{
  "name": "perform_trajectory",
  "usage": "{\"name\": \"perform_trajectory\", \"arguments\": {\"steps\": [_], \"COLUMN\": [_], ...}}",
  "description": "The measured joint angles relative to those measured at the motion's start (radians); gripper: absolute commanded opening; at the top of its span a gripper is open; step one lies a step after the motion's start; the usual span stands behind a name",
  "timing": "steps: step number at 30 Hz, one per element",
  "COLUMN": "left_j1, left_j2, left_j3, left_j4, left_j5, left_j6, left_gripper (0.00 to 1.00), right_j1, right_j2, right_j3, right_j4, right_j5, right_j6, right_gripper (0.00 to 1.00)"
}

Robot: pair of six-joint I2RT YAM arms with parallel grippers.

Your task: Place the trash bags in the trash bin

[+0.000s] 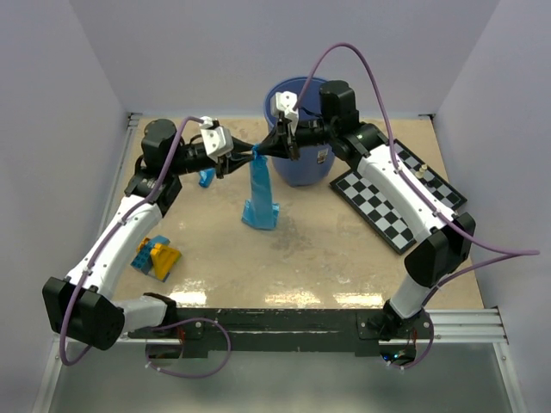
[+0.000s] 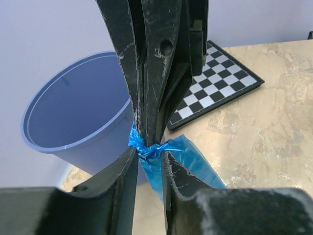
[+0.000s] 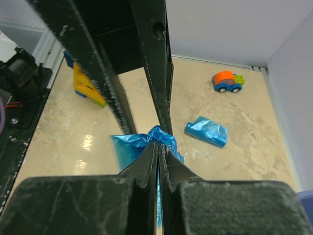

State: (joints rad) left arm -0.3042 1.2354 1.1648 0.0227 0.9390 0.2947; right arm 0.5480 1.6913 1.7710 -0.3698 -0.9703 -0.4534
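Two thin, crinkly bright-blue plastic film bags are counted. The hanging bag (image 1: 261,194) is pinched at its knot by the right fingers (image 3: 173,174), with the left fingers closing around it, just in front of the single round blue plastic bucket (image 2: 73,98). The folded bag (image 3: 206,131) lies left of the bucket on the mottled beige counter (image 1: 327,249), which is enclosed by pale lilac walls (image 1: 258,43).

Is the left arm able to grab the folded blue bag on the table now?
Probably not yet. The left claw is still closing around the top of the hanging trash bag, shared with the right claw. The folded bag lies close by with nothing covering it, so opening the claw should free the way.
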Motion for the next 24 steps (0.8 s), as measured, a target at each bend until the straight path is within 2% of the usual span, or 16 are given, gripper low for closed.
{"name": "perform_trajectory", "arguments": {"steps": [2,5,16,24], "left_j1": [-0.007,-0.007,0.004,0.015], "left_j2": [0.005,0.016,-0.002,-0.026], "left_j3": [0.001,0.012,0.041,0.026], "left_j4": [0.006,-0.012,-0.123,-0.137], "left_j5": [-0.007,-0.016,-0.06,-0.077], "left_j6": [0.006,0.016,0.143,0.119], "left_gripper": [0.07,0.01,0.0,0.0], "right_j1": [0.0,-0.008,-0.011,-0.016], "right_j2": [0.006,0.006,0.013,0.013], "right_j3": [0.003,0.003,0.059,0.06], "right_j4": [-0.013,-0.027,-0.133,-0.171], "right_j5": [-0.016,-0.006,0.011,0.019], "right_j6": [0.0,-0.002,-0.075,-0.089], "right_gripper": [0.0,0.0,0.0,0.0]}}
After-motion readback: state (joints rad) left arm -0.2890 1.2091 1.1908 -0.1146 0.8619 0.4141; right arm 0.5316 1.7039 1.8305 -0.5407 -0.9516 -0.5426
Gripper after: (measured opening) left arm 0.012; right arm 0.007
